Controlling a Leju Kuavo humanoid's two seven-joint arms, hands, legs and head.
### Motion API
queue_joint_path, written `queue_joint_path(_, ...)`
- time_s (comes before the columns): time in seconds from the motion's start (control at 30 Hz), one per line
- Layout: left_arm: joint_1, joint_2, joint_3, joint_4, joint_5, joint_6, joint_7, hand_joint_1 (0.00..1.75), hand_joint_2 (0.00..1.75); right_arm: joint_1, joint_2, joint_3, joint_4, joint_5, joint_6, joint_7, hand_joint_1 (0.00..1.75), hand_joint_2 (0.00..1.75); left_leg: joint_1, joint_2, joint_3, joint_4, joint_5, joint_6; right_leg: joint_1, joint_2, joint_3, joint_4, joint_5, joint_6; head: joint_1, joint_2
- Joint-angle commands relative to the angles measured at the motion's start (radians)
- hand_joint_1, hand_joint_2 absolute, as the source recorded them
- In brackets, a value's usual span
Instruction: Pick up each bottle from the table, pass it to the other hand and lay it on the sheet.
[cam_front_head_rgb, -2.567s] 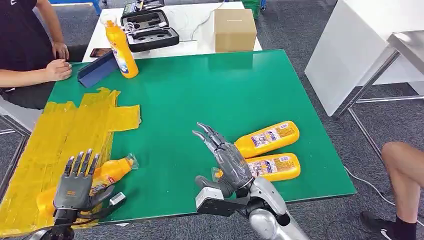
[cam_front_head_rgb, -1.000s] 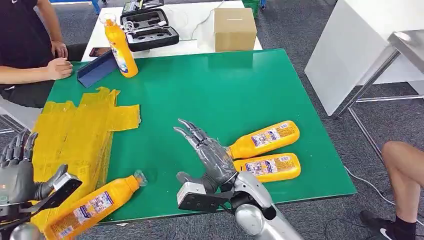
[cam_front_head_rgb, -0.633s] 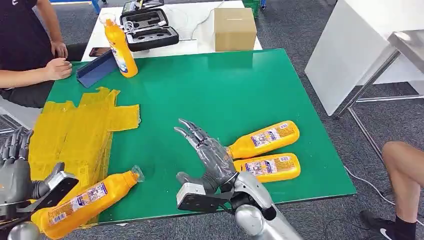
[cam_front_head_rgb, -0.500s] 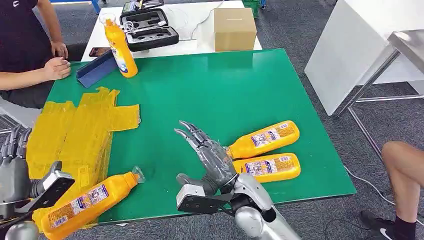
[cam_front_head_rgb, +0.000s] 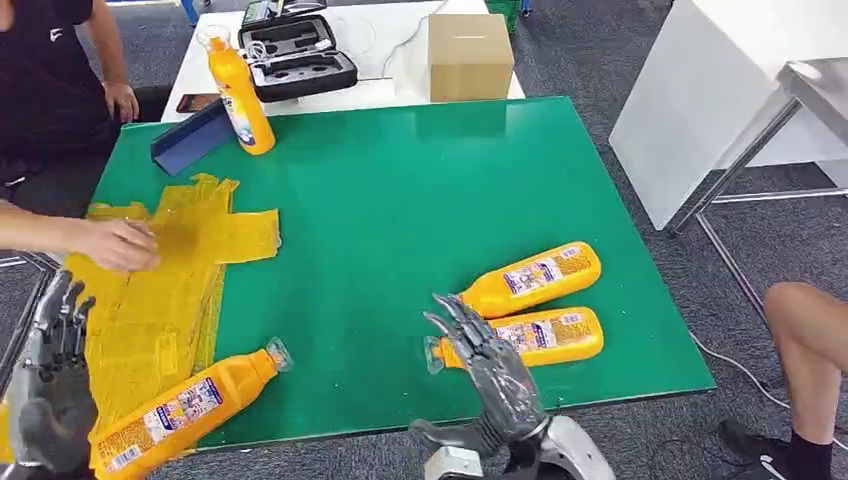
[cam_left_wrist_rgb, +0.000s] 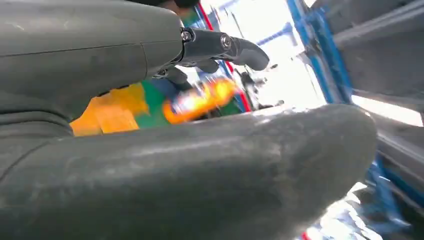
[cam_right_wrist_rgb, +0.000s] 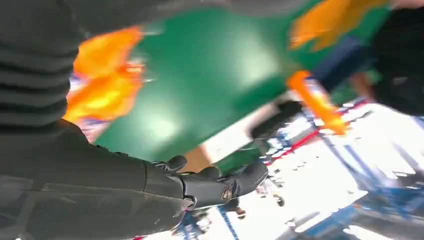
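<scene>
Head view: left hand (cam_front_head_rgb: 50, 400) fingers apart, empty, beside a bottle (cam_front_head_rgb: 180, 408) lying half on the yellow sheet (cam_front_head_rgb: 150, 290); right hand (cam_front_head_rgb: 495, 375) spread, empty, near two bottles (cam_front_head_rgb: 535, 305).

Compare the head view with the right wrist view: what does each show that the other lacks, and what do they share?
Head view: the left hand, open beside the bottle on the yellow sheet, and a cardboard box. Right wrist view: blue framing beyond the table, blurred. Both: the right hand, open, the green table, the two lying bottles and the standing bottle.
</scene>
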Motion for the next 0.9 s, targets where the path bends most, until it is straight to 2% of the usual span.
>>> queue_joint_path(0.03,0.104,-0.116,-0.050,-0.122,-0.031,-0.005,-0.069,0.00,1.75,0.163,-0.140,-0.128,-0.131,0.004,-0.031,0.027,0.00,1.75,0.000,-0.001,0.005,0.002,-0.004,0.000,0.001,-0.003,0.007,0.000,-0.003,-0.001,0.000,0.000)
queue_joint_path(0.23,0.118,-0.119,-0.078,-0.152,-0.055,0.007,-0.087,0.00,1.75,0.190,-0.144,-0.136,-0.150,0.016,-0.038,0.043,0.00,1.75,-0.001,0.000,0.004,0.000,-0.002,0.000,0.000,-0.001,0.004,0.000,-0.001,0.000,-0.001,0.000)
queue_joint_path(0.5,0.138,-0.061,-0.220,-0.150,-0.105,0.094,-0.090,0.00,1.75,0.221,-0.172,-0.193,-0.148,0.099,-0.041,0.153,0.00,1.75,0.000,-0.002,0.008,0.001,-0.003,0.000,0.001,-0.004,0.009,-0.001,-0.003,-0.001,0.000,0.000)
queue_joint_path(0.6,0.103,-0.034,-0.219,-0.117,-0.078,0.104,-0.071,0.00,1.75,0.199,-0.199,-0.268,-0.082,0.066,0.038,0.205,0.00,1.75,-0.001,-0.001,0.007,-0.001,-0.001,0.000,0.000,-0.002,0.007,-0.001,-0.001,-0.001,0.000,0.000)
queue_joint_path(0.7,0.069,-0.024,-0.210,-0.084,-0.065,0.095,-0.063,0.00,1.75,0.165,-0.205,-0.358,0.003,0.025,0.104,0.180,0.00,1.75,-0.001,-0.001,0.007,-0.002,0.000,0.001,0.000,-0.002,0.007,-0.002,0.000,0.000,-0.001,0.000)
queue_joint_path(0.9,0.039,-0.012,-0.216,-0.057,-0.046,0.079,-0.045,0.00,1.75,0.096,-0.211,-0.438,0.098,0.082,0.183,0.202,0.00,1.75,0.000,0.001,0.009,-0.002,0.000,0.001,0.001,-0.001,0.010,-0.003,0.000,-0.001,-0.001,0.000)
